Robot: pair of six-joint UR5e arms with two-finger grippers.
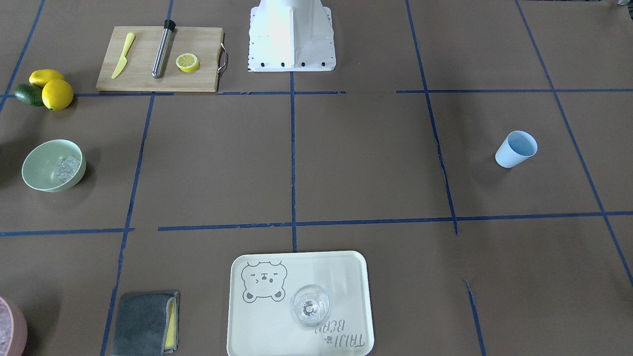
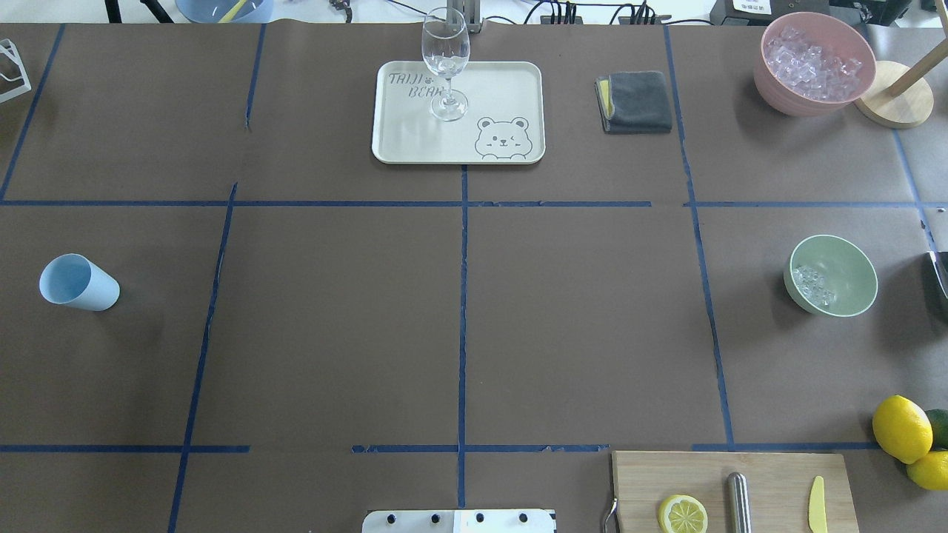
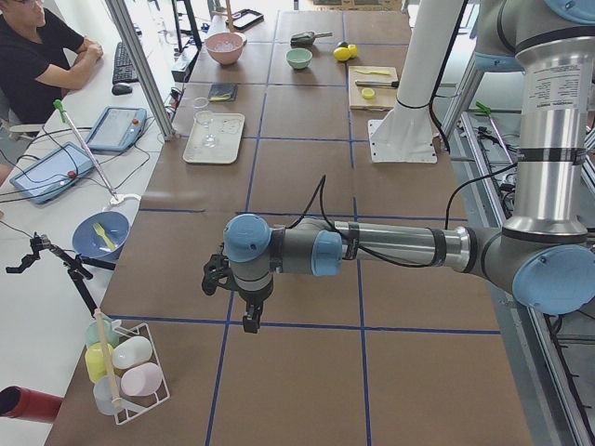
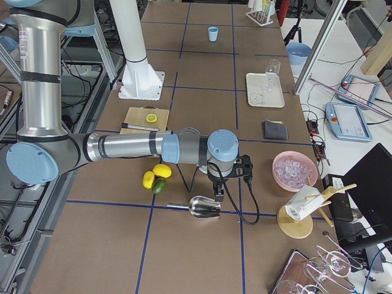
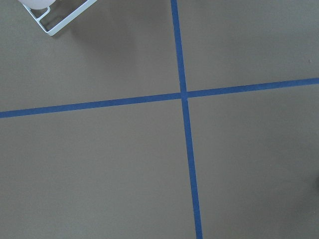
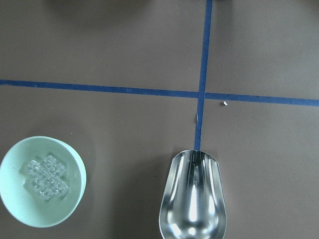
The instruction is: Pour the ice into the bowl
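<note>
The round pale mint-green bowl (image 1: 42, 167) stands near the end of the bench on the robot's right. The small heap of clear ice cubes (image 1: 67, 167) lies inside it, against one wall. In the right wrist view the shiny metal scoop (image 6: 193, 199) looks empty; it is near the bowl but not touching it. The right gripper (image 4: 218, 195) hangs directly over the scoop. Its fingers are not gripping the scoop, but they show in no close view, so I cannot tell whether they are spread. The left gripper (image 3: 247, 318) hovers over bare bench at the opposite end, and I cannot tell its finger state either. I judge the pour complete and the scoop is already parked, so the step in hand is backing off. To do that well, I would lift straight up before swinging away. Room is tight on two sides. Two lemons and a lime (image 4: 157, 177) sit near on one side. The pink bowl of crushed ice (image 4: 293, 186) and a round wooden stand (image 4: 297, 228) sit on the other, close to the bench edge. The open brown middle of the bench looks like the safest way out.
</note>
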